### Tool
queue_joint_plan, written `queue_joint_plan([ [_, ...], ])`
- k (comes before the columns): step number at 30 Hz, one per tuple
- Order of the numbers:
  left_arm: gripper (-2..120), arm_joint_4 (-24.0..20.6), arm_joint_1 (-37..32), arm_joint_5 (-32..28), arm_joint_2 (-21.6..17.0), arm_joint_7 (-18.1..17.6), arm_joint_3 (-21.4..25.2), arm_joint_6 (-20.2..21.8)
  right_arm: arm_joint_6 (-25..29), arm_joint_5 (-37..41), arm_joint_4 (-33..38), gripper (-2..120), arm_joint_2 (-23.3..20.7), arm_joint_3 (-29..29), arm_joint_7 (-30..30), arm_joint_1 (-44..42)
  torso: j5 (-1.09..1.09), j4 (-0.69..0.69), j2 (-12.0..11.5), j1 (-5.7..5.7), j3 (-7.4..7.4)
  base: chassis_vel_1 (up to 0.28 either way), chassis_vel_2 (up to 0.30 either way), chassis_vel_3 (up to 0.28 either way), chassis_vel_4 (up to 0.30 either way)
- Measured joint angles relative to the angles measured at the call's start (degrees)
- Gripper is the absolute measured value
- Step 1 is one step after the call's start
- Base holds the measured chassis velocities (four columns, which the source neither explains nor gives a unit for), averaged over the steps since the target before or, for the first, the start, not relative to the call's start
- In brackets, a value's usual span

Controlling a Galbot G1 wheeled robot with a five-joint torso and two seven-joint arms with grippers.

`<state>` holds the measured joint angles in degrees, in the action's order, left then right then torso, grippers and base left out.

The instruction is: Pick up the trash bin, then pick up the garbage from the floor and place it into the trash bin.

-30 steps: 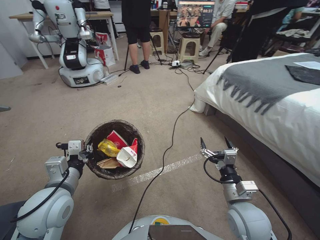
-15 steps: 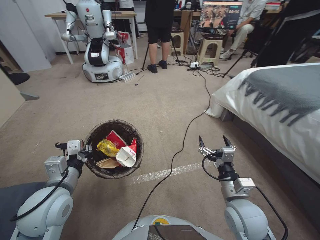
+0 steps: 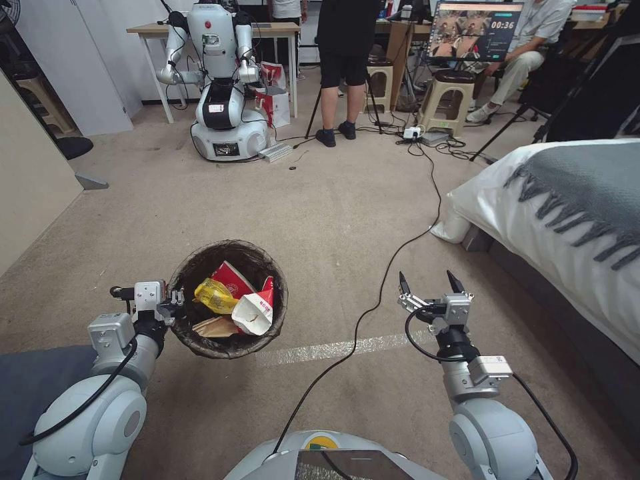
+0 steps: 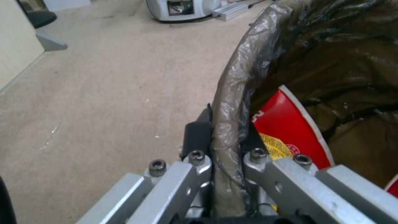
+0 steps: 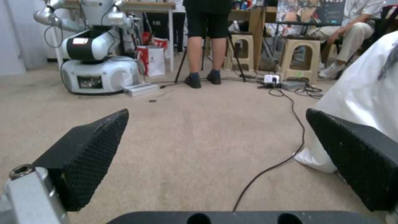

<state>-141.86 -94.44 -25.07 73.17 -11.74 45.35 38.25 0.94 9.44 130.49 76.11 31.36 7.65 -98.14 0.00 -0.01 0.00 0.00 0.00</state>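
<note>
The trash bin point(image 3: 200, 337), lined with a dark bag, hangs above the carpet at lower left. My left gripper point(image 3: 175, 298) is shut on its rim point(image 4: 232, 102), one finger on each side of the bag-covered edge. Inside lie pieces of garbage: a yellow wrapper point(image 3: 215, 295), a red carton point(image 3: 233, 277) point(image 4: 286, 124), a red-white carton point(image 3: 255, 312) and a tan paper scrap point(image 3: 215, 327). My right gripper point(image 3: 429, 283) point(image 5: 215, 155) is open at lower right, held over bare carpet with nothing between its fingers.
A black cable point(image 3: 373, 300) runs across the carpet between my arms, over a strip of clear tape point(image 3: 333, 348). A bed point(image 3: 573, 220) with a grey blanket stands at right. Another robot point(image 3: 220, 87), a table, stools and people stand at the back. A beige panel point(image 3: 30, 173) is at left.
The whole view has swung to the left: the bed slid toward the right edge and the other robot toward the middle. Both arms and the bin keep their poses.
</note>
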Motion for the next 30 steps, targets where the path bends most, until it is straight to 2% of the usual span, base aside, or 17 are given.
queue_joint_plan([
  [5, 2, 0.0, -0.2, 0.3, 0.0, 0.2, -0.6, 0.0, 0.0, 0.0, 0.1, 100, 0.0, 0.1, 0.1, -0.1, 0.0, 0.01, 0.0, 0.0, 0.0, 0.0, 0.0, 0.0, 0.0],
  [8, 2, -0.4, -0.3, -1.3, -1.1, 0.5, -1.3, 2.3, 0.1, 0.0, 0.1, 100, 0.0, 0.3, 0.1, -0.2, 0.0, 0.01, 0.0, 0.0, 0.0, 0.0, 0.0, 0.0, 0.0],
  [13, 2, -0.6, -0.2, -4.0, -2.7, 0.0, -1.8, 3.8, 0.1, 0.0, 0.1, 100, 0.0, 0.0, 0.4, -0.1, 0.0, 0.01, 0.0, 0.0, 0.0, 0.0, 0.0, 0.0, 0.0],
  [19, 2, 0.6, -0.2, -7.3, -3.2, -2.3, -2.0, 3.8, -0.1, 0.1, -0.6, 100, -0.6, -1.9, 1.0, 1.4, 0.0, 0.02, 0.0, 0.0, 0.0, 0.0, 0.0, 0.0, 0.0],
  [25, 2, 4.3, 0.2, -10.4, -2.7, -5.8, -3.0, 3.8, -1.0, 1.3, -1.6, 100, -2.4, -5.1, 2.4, 4.0, 0.0, 0.03, 0.0, 0.0, 0.0, 0.0, 0.0, 0.0, 0.0],
  [30, 2, 7.6, 0.8, -12.7, -2.0, -8.2, -3.9, 3.9, -1.2, 1.6, -1.9, 100, -2.4, -5.4, 2.5, 4.4, -0.01, 0.0, 0.0, 0.0, 0.0, 0.0, 0.0, 0.0, 0.0],
])
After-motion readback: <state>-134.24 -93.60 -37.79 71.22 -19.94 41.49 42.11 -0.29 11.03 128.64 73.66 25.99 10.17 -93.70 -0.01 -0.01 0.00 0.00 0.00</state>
